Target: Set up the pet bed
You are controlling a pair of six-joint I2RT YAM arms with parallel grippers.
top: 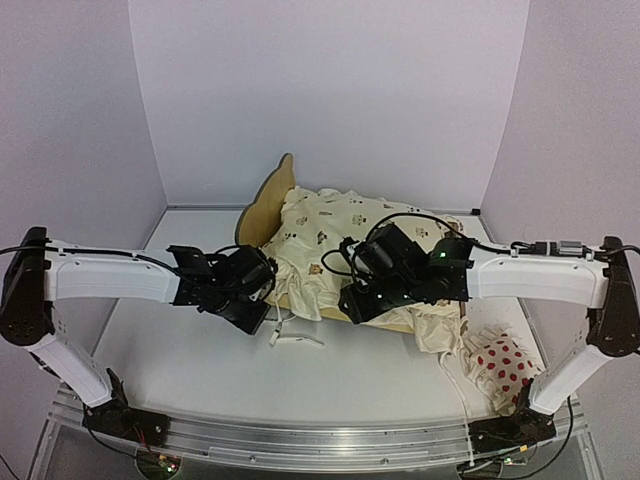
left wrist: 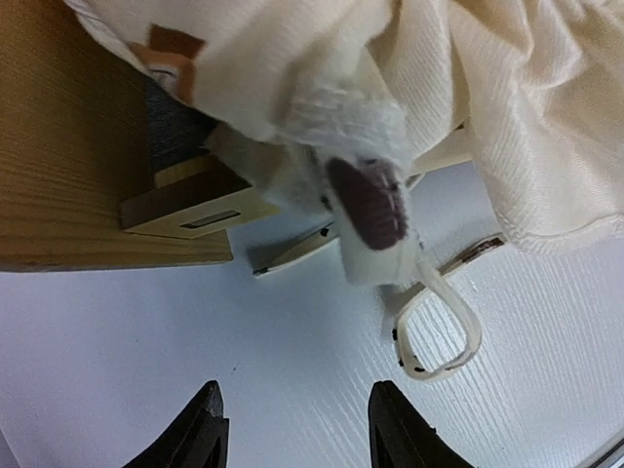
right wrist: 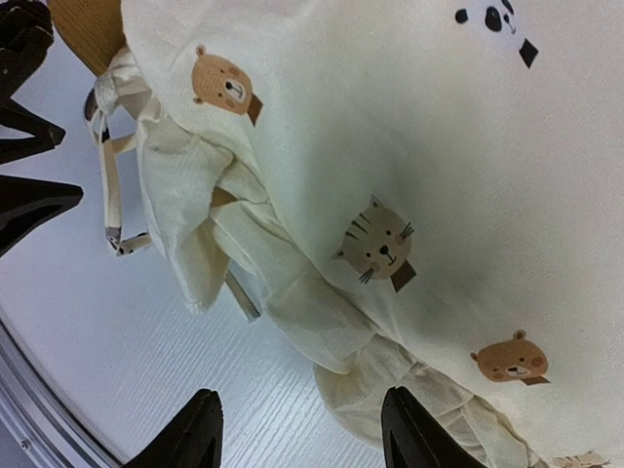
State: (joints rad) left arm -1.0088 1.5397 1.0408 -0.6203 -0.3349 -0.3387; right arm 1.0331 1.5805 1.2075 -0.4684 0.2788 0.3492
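Note:
The pet bed (top: 268,203) stands at the back middle of the table. Its curvy plywood headboard shows on the left, and the rest lies under a cream animal-print cushion (top: 340,235). In the left wrist view a plywood board and corner block (left wrist: 88,156) sit upper left, with the cushion's ruffle (left wrist: 517,117) and a looped tie (left wrist: 441,336) hanging over the table. My left gripper (left wrist: 297,427) is open over bare table, short of the tie. My right gripper (right wrist: 304,427) is open just below the cushion's ruffled edge (right wrist: 322,312), holding nothing. From above, both grippers (top: 266,296) (top: 352,300) sit at the bed's near side.
A small white pillow with red dots (top: 505,365) lies at the right front by the right arm's base. Loose cushion ties (top: 295,338) trail on the white table in front of the bed. The left gripper's black fingers (right wrist: 24,107) show at the right wrist view's left edge.

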